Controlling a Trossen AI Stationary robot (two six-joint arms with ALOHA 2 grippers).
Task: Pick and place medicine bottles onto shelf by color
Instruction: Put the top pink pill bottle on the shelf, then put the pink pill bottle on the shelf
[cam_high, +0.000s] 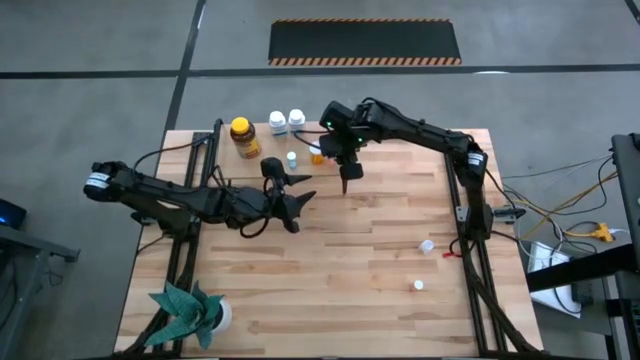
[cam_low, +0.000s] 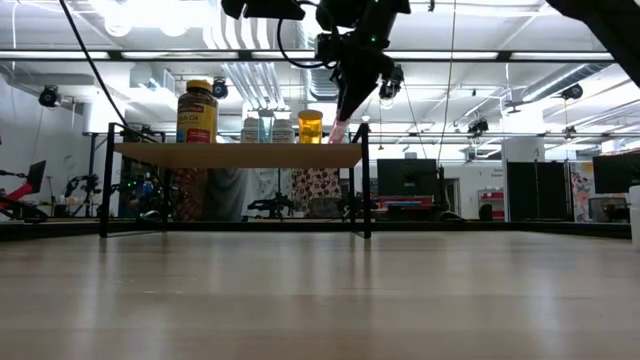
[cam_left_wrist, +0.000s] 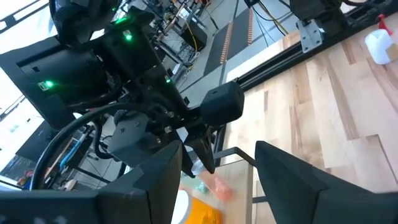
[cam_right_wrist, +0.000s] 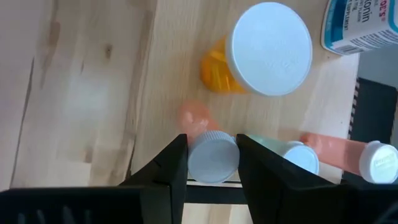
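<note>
- Medicine bottles: several already stand on the shelf (cam_low: 235, 154), among them the amber jar (cam_low: 197, 110) with the yellow lid at one end, two white bottles (cam_high: 287, 122) and an orange bottle (cam_right_wrist: 239, 62) with a wide white cap.
- The right pincer (cam_right_wrist: 212, 163) is opening around the white cap of a small pink bottle (cam_right_wrist: 208, 149), which stands upright on the shelf's end beside the orange bottle, probably so warm colours sit together.
- A pale-blue bottle (cam_right_wrist: 292, 154) and a second pink one (cam_right_wrist: 348, 154) lie right next to the released one; the retreat needs care not to knock them.
- The left pincer (cam_left_wrist: 214, 180) hovers spread and empty over the bench (cam_high: 350, 280), near the shelf, apparently waiting its turn.
- Two small white bottles (cam_high: 427, 245) remain on the bench, well apart from the shelf on the right arm's side, so sorting looks unfinished.
- A potted plant (cam_high: 190, 310) sits at the bench's near left corner, out of the way.
</note>
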